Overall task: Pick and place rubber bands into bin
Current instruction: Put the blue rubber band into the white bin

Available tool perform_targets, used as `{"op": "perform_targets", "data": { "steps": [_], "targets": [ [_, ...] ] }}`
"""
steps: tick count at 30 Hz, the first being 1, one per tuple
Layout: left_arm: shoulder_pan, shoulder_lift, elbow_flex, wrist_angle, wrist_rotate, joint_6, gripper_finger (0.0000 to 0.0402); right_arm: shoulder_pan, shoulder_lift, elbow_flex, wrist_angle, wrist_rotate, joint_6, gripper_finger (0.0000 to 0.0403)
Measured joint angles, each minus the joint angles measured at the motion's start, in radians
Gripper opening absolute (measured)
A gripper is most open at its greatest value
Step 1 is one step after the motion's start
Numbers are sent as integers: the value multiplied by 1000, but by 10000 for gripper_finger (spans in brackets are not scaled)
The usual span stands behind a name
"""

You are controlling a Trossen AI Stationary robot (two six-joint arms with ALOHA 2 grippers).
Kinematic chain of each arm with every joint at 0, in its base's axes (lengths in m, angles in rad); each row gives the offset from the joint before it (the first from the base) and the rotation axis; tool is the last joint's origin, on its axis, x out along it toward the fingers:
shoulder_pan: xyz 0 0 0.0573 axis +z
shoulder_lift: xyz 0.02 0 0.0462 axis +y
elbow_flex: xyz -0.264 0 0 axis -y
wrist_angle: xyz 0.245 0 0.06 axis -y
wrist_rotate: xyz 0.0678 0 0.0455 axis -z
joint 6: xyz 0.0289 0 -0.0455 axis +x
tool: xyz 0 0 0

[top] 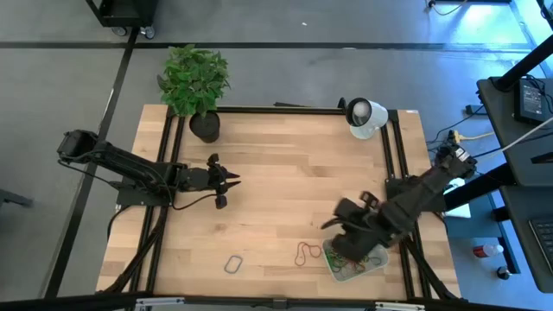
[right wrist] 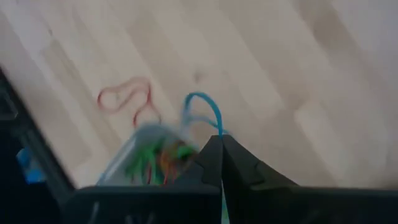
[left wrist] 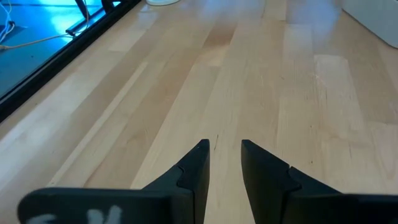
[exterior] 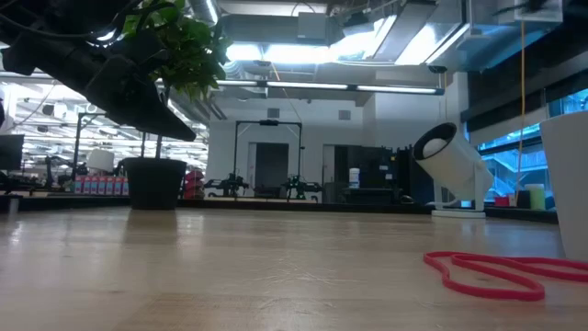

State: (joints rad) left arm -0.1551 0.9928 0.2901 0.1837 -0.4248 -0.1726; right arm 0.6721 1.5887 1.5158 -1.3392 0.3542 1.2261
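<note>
The bin [top: 367, 266] lies at the table's near right and holds several green, orange and red rubber bands [right wrist: 155, 158]. My right gripper [right wrist: 219, 138] hovers above it [top: 344, 244], shut on a blue rubber band [right wrist: 202, 106]. On the wood to the left of the bin lies a red rubber band [top: 307, 253], which also shows in the low view [exterior: 496, 271]. A grey band [top: 233, 263] lies farther left. My left gripper [top: 226, 181] waits at the table's left, above the wood, open with nothing between its fingers [left wrist: 224, 162]. My right gripper pinches the blue rubber band between its two fingertips, at one end of the loop [right wrist: 219, 132]. The fingers come from above, slanting down. The rest of the loop sticks out past the fingertips, clear of the table and the bin.
A potted plant [top: 197, 86] stands at the far left and a white round device [top: 366, 117] at the far right. Black rails run along the table's left [top: 168, 155] and right [top: 393, 147] sides. Bare wood spreads across the middle.
</note>
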Motion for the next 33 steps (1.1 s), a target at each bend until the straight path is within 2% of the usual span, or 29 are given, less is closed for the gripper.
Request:
{"op": "perform_targets", "data": {
  "steps": [6, 11, 16, 26, 33],
  "targets": [
    [0, 0, 0, 0, 0, 0, 86, 147, 1, 0, -81, -138, 296, 0],
    [0, 0, 0, 0, 0, 0, 86, 206, 35, 0, -87, -138, 409, 0],
    [0, 0, 0, 1, 0, -1, 86, 210, 132, 0, -83, -146, 414, 0],
    [0, 0, 0, 0, -1, -8, 86, 199, 324, -9, 54, -170, 326, 0],
    [0, 0, 0, 1, -1, -8, 86, 197, 303, -190, 260, -183, 336, 0]
  ]
}}
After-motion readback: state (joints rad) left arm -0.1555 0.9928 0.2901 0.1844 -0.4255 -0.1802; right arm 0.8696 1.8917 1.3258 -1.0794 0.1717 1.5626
